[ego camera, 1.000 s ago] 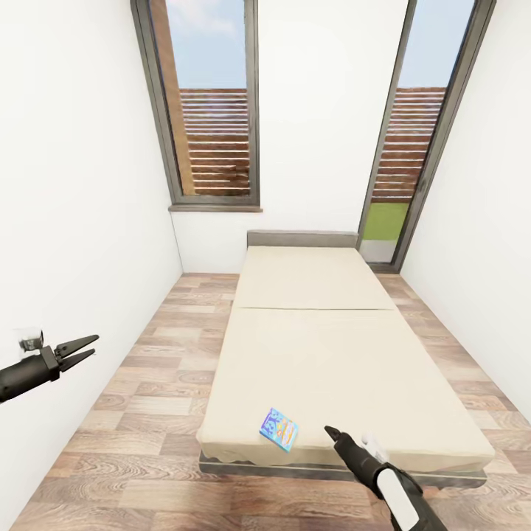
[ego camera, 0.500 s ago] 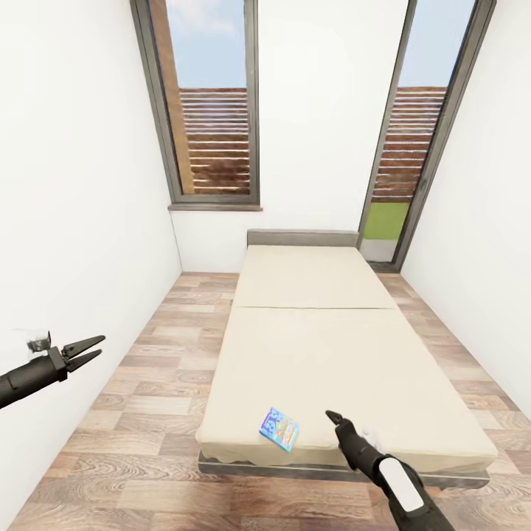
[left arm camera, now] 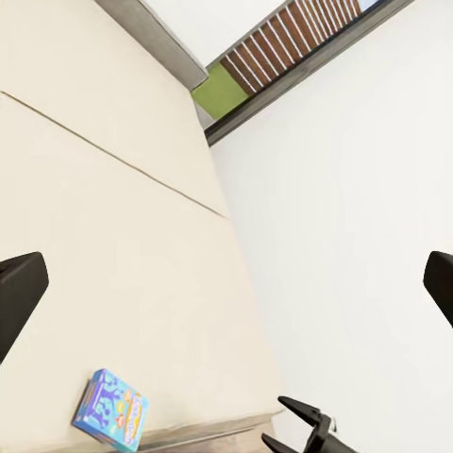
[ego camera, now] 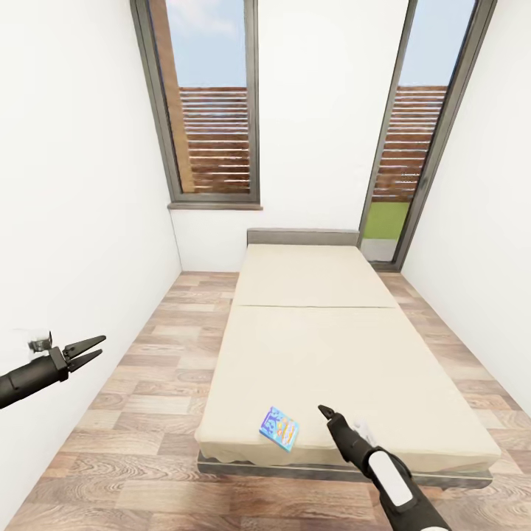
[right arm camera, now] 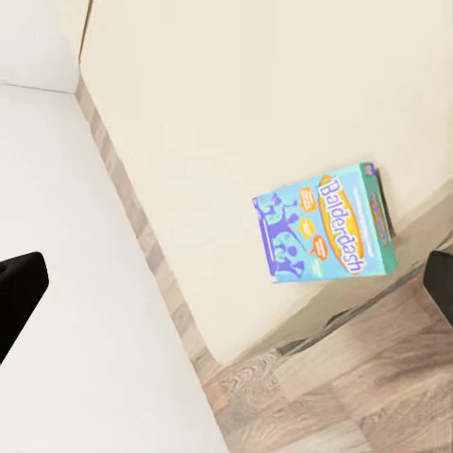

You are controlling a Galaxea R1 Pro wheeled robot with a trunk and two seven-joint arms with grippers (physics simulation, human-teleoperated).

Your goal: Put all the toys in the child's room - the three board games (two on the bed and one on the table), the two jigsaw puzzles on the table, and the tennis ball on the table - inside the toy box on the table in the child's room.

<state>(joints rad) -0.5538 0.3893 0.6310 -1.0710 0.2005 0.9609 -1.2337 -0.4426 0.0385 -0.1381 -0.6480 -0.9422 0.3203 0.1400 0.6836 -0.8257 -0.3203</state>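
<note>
Pincer of the right arm (ego camera: 324, 410) is hovering low over the foot of the bed (ego camera: 324, 346), fingers spread and gripping nothing — just beside the small blue board game (ego camera: 279, 429). That box, printed "Balderdash" (right arm camera: 326, 234), is lying flat near the mattress's foot edge. The left pincer (ego camera: 82, 352) is hanging released over the wood-plank floor (ego camera: 147, 369) by the white wall, well apart from the bed. Tall grey-framed windows (ego camera: 214, 110) are standing behind the headboard.
</note>
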